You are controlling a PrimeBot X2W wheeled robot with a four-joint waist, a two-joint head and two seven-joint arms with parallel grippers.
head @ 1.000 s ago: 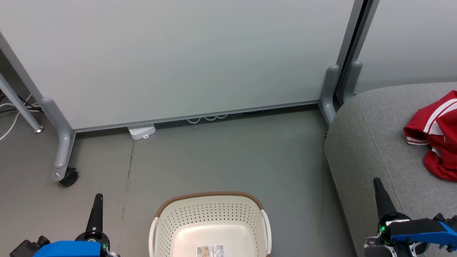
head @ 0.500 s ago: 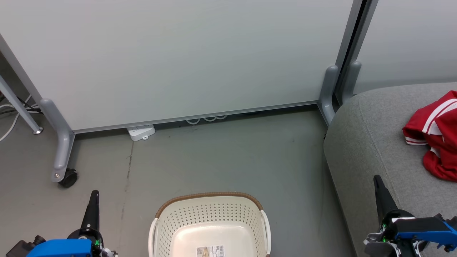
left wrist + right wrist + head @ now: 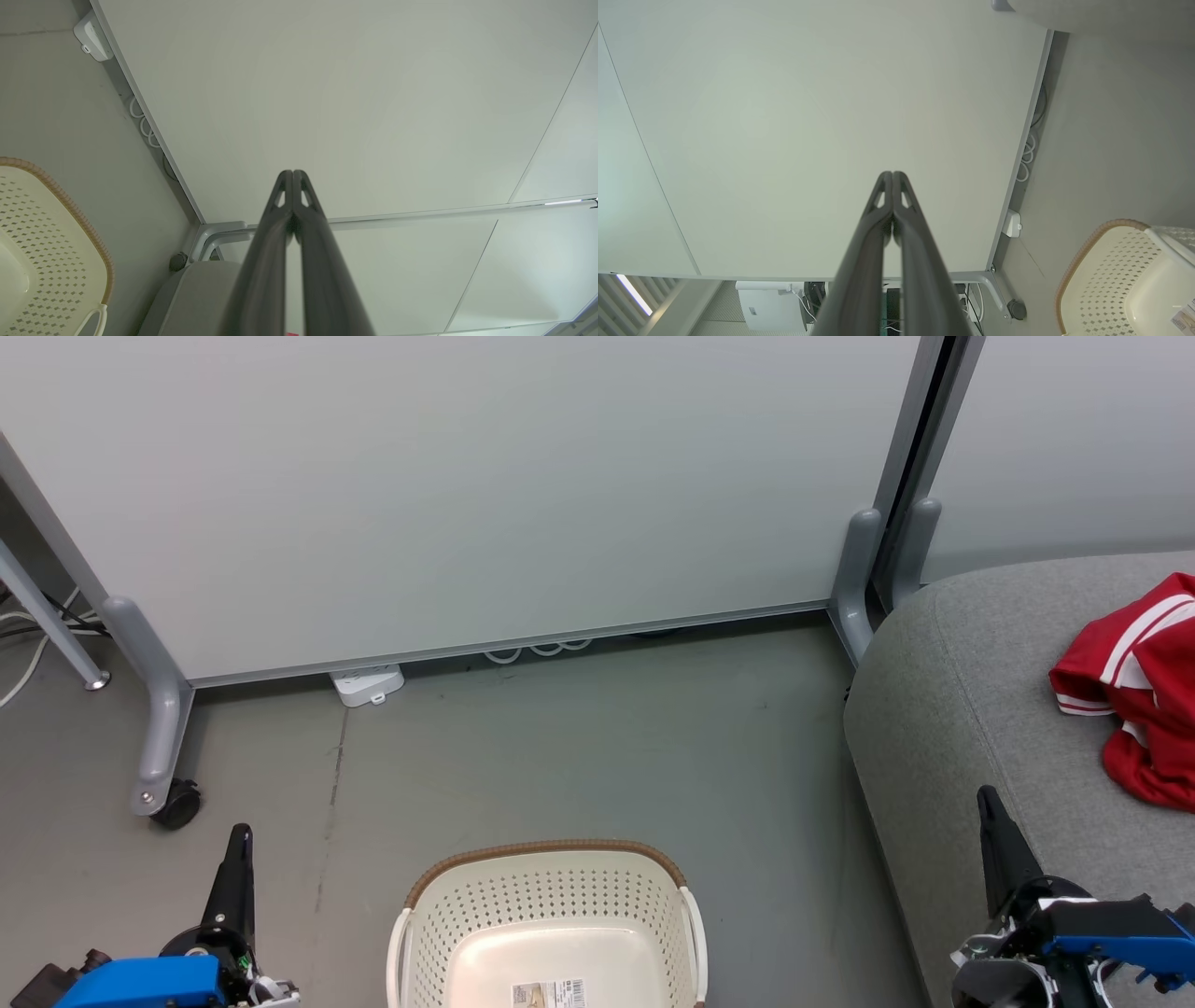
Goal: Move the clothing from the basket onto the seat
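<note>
As far as visible, empty: basket [image 3: 551, 896] on floor [image 3: 579, 737], bare but for a label [image 3: 548, 994]. Heaped on seat [image 3: 962, 709], well apart from basket: red clothing [image 3: 1148, 700]. Closed tight, holding nothing: left gripper [image 3: 241, 840], right gripper [image 3: 985, 803]. Judged done, or nearly; basket's near end unseen.

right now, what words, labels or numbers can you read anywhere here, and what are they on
No text is legible.
The sticker on the floor of the basket: printed, but too small and blurred to read.
The red clothing and the grey seat: no writing visible.
</note>
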